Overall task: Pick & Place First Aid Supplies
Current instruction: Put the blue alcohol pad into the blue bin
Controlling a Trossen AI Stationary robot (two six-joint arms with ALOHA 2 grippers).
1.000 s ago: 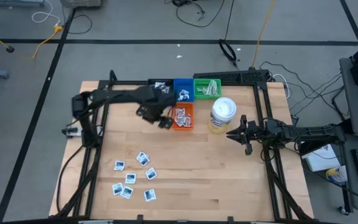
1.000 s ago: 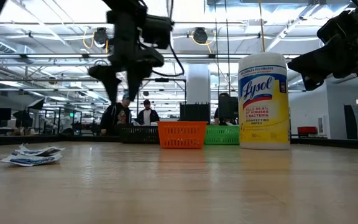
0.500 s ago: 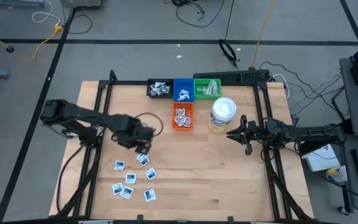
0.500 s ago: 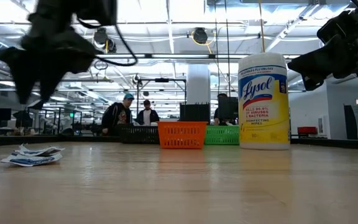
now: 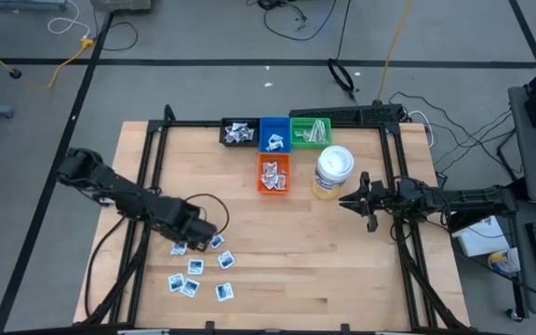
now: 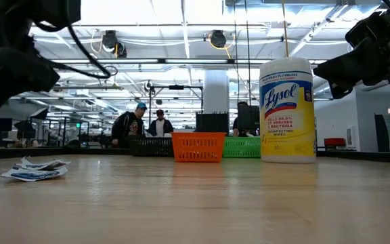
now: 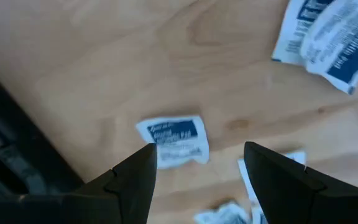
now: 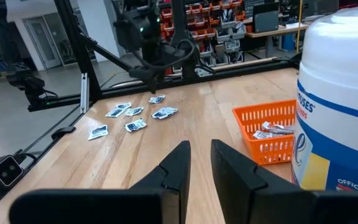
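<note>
1. Pale wooden counter (image 5: 324, 261) inside a black frame, with grey floor and loose cables around it.
2. Left hand (image 5: 196, 240) is low over the near-left part of the counter, at the far edge of the scattered first aid supplies (image 5: 198, 268). In its wrist view the fingers (image 7: 132, 180) stand apart, released, with nothing between them.
3. One small white packet (image 7: 174, 140) with dark blue print lies flat on the wood just ahead of those open fingers, slightly skewed to the wood grain. It is roughly square, so it has no clear long axis.
4. Another packet (image 7: 328, 43) with blue print lies farther off in the wrist view, and corners of others show close to the fingers.
5. From above, the loose packets lie flat in a small cluster near the left front of the counter, some of them touching or overlapping and turned at different angles.
6. At the far edge stand a black bin (image 5: 239, 133), a blue bin (image 5: 274, 136) and a green bin (image 5: 310, 132) in a row. An orange basket (image 5: 274, 174) sits just in front of the blue one, with packets inside.
7. A wipes canister (image 5: 332, 172) stands upright right of the orange basket.
8. Right hand (image 5: 345, 201) waits just right of the canister, its fingers (image 8: 176, 168) nearly together and holding nothing.
9. Bare wood lies open across the middle and near right of the counter.
10. People stand in the room beyond the far edge.
</note>
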